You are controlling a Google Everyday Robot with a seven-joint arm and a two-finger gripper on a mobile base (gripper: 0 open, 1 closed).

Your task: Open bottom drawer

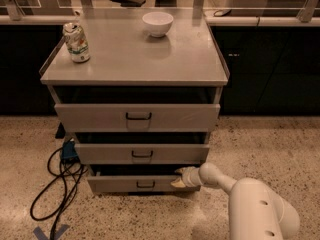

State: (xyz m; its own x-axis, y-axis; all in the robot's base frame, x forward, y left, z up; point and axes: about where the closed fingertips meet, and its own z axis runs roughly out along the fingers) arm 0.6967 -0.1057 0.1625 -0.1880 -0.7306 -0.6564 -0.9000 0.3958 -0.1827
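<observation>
Gripper [181, 178] at right end of bottom drawer [120, 184], partly open | bottom drawer lowest in cabinet [150, 59], just above floor | can [76, 42], bowl [157, 23] on top | cable [63, 170] at left

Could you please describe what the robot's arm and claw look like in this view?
The arm is glossy white: a fat, rounded shell with small dark holes, narrowing to a slim tube and a ball-shaped wrist. The claw, at the right end of the bottom drawer, is small and cream-coloured. No cables show.
</observation>
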